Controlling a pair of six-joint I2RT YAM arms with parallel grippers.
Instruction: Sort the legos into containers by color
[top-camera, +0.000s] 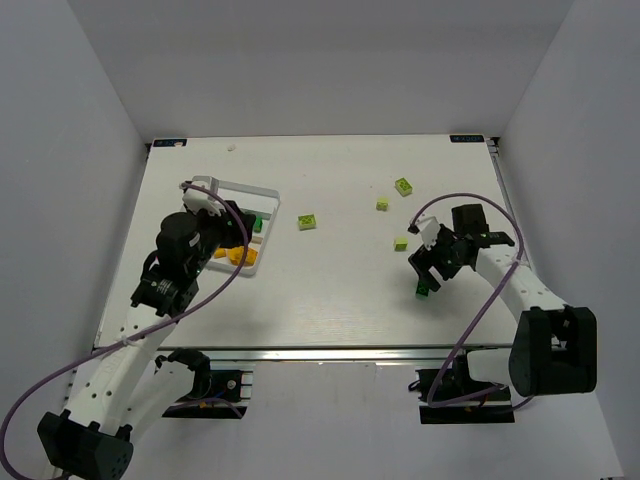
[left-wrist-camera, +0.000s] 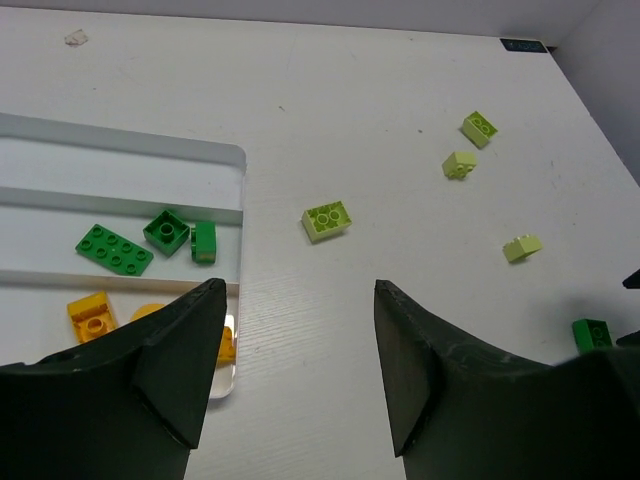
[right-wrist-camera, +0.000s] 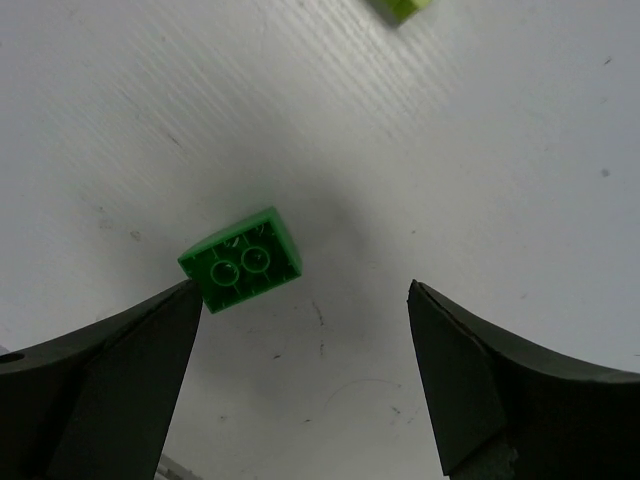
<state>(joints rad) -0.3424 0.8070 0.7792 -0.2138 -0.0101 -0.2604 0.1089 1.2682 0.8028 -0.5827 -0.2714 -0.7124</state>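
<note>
The divided clear tray (top-camera: 250, 188) lies at the table's left. In the left wrist view its wall (left-wrist-camera: 130, 145) encloses three dark green bricks (left-wrist-camera: 114, 248) in one compartment and orange-yellow bricks (left-wrist-camera: 90, 312) in the one nearer me. My left gripper (top-camera: 232, 238) hovers over the tray's right edge, open and empty (left-wrist-camera: 298, 290). My right gripper (top-camera: 432, 272) is open, low over the table. A green brick (right-wrist-camera: 242, 260) lies underside up just beyond its left fingertip (right-wrist-camera: 180, 310); it also shows in the top view (top-camera: 425, 288).
Several pale lime bricks lie loose mid-table: one near the tray (top-camera: 307, 221) (left-wrist-camera: 327, 221), two farther back (top-camera: 403, 186) (top-camera: 382, 204), one by the right arm (top-camera: 400, 242) (right-wrist-camera: 400, 8). White walls surround the table.
</note>
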